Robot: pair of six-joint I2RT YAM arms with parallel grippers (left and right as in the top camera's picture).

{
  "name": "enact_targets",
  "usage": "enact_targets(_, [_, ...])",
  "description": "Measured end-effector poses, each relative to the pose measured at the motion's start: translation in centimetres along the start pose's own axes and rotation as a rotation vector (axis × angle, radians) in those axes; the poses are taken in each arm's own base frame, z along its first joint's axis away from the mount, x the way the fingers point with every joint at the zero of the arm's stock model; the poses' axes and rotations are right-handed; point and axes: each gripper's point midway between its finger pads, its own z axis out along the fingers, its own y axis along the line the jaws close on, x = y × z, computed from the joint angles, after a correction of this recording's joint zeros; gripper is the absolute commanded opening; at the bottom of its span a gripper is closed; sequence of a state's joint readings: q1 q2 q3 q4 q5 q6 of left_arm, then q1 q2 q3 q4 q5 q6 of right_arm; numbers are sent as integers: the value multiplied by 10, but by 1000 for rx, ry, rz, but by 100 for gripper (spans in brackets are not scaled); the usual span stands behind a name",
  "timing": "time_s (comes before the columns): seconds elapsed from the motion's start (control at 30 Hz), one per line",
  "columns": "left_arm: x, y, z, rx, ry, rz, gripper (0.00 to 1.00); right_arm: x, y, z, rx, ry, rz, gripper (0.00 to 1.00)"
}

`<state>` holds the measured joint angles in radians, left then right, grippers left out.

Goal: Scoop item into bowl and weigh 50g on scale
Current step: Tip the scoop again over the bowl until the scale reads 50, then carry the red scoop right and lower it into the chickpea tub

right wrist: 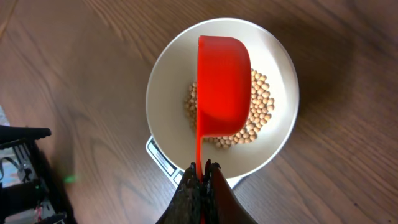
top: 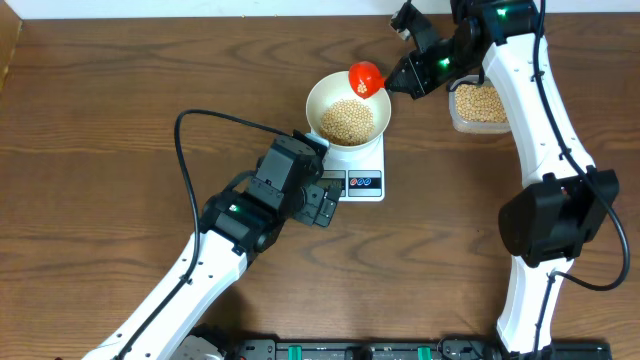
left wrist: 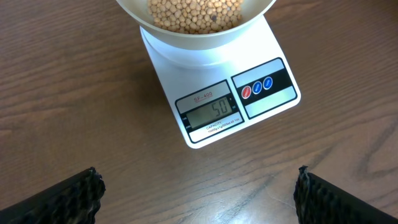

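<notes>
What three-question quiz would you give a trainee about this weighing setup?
1. True or false: the bowl sits on the scale.
2. The right end effector grips: A) a red scoop B) a metal spoon C) nothing.
3. Fill in: the scale's display reads ___.

Key: 1 true; 2 A; 3 50.
</notes>
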<state>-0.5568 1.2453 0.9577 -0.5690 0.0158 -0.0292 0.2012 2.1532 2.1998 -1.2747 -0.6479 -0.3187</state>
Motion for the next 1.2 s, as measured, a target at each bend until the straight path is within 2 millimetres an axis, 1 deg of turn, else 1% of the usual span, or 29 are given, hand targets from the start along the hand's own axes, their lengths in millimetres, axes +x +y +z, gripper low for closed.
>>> enact_targets(0.23, [0,0,0,0,0,0,100,-2,6,-2,-49,-19,6,1])
enact_targets(0.3, [0,0,0,0,0,0,100,-2,6,-6,-74,-30,23,1])
enact_targets(0.4, [0,0,0,0,0,0,100,2,-5,-20,-100,-51,73,1])
enact_targets(0.43, [0,0,0,0,0,0,100,4,-10,-25,-105,-57,95,1])
enact_targets(0.57, [0,0,0,0,0,0,100,17,-42,-56,-104,-99,208,1])
enact_targets(0.7, [0,0,0,0,0,0,100,28,-65,-78,-93,-126,283,1])
enact_targets(0.77, [0,0,0,0,0,0,100,36,-80,-92,-77,-150,325,1])
enact_targets(0.8, [0,0,0,0,0,0,100,37,-84,-95,-72,-155,333,1])
enact_targets(0.83, [0,0,0,0,0,0,100,43,-96,-105,-53,-170,360,1])
enact_targets(0.87, [0,0,0,0,0,0,100,49,-103,-110,-31,-169,378,1])
enact_targets(0.97, [0,0,0,0,0,0,100,63,-120,-118,38,-142,421,1])
enact_targets(1.0, [0,0,0,0,0,0,100,73,-129,-119,98,-105,454,1])
enact_targets(1.13, [0,0,0,0,0,0,100,99,-154,-122,302,9,536,1])
enact_targets(1.2, [0,0,0,0,0,0,100,110,-164,-123,408,67,560,1])
